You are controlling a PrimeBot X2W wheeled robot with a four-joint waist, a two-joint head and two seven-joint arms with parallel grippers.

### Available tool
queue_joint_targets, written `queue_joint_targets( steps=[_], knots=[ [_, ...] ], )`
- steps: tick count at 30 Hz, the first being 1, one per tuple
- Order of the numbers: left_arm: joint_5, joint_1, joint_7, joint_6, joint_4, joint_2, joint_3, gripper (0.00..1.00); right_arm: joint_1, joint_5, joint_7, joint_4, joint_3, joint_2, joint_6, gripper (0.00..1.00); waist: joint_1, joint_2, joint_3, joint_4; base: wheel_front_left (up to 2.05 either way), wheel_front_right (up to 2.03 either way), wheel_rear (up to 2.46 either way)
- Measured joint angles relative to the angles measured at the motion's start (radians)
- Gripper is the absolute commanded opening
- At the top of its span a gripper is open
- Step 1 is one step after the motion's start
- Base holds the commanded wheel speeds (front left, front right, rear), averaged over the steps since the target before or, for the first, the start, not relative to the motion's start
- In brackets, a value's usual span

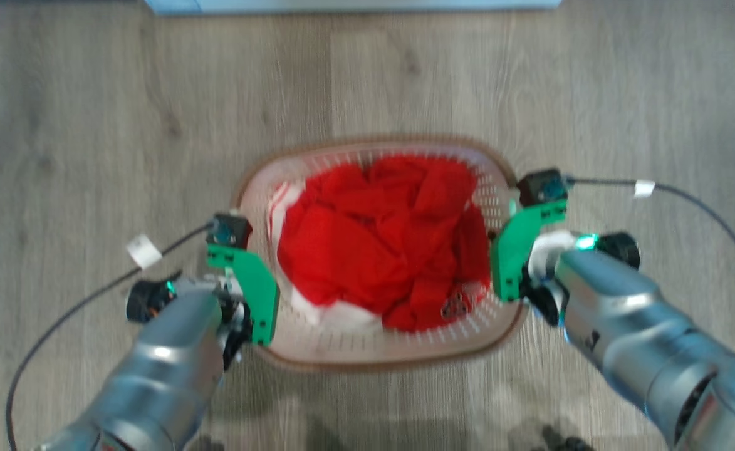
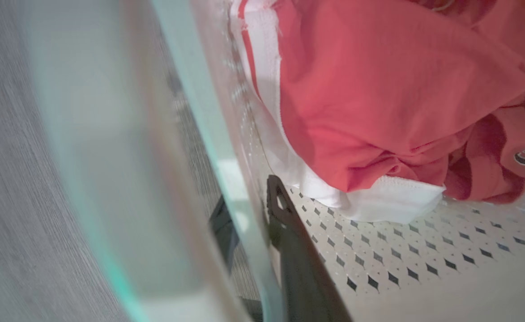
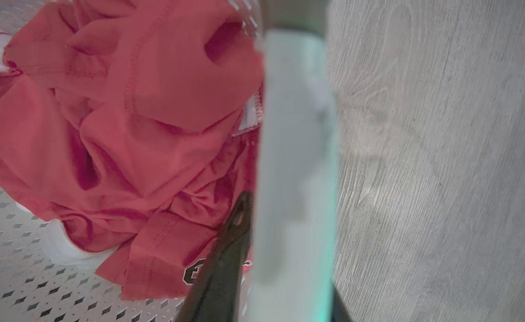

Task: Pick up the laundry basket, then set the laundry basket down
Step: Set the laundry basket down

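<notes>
The laundry basket (image 1: pixel 373 143), full of red clothes (image 1: pixel 380 244), lies between both arms over the wooden floor (image 1: pixel 91 125); whether it touches the floor cannot be told. The left gripper (image 2: pixel 249 201) pinches the basket's left wall, one finger inside, one outside. The right gripper (image 3: pixel 284 214) clamps the basket's right wall the same way

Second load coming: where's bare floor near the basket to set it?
Bare: grey wood-look floor between the white perforated plastic laundry basket and the pale blue edge. Crowded: its sides, with left end effector, right end effector, dark cables.
</notes>
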Motion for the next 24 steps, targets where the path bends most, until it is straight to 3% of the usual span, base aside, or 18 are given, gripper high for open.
queue_joint_targets(
  steps=[12, 24],
  knots=[
    [0.001, -0.136, -0.058, 0.019, 0.002, -0.001, -0.011, 0.00, -0.132, 0.000, -0.072, 0.047, -0.021, 0.009, 0.000, 0.00, -0.0001, 0.0000, 0.250, 0.001, 0.00, 0.00, 0.00],
    [0.009, -0.181, -0.065, 0.026, 0.006, -0.001, -0.025, 0.00, -0.167, 0.000, -0.088, 0.060, -0.026, 0.012, 0.000, 0.00, -0.0002, 0.0000, 0.385, 0.009, 0.00, 0.00, 0.00]
  ],
)
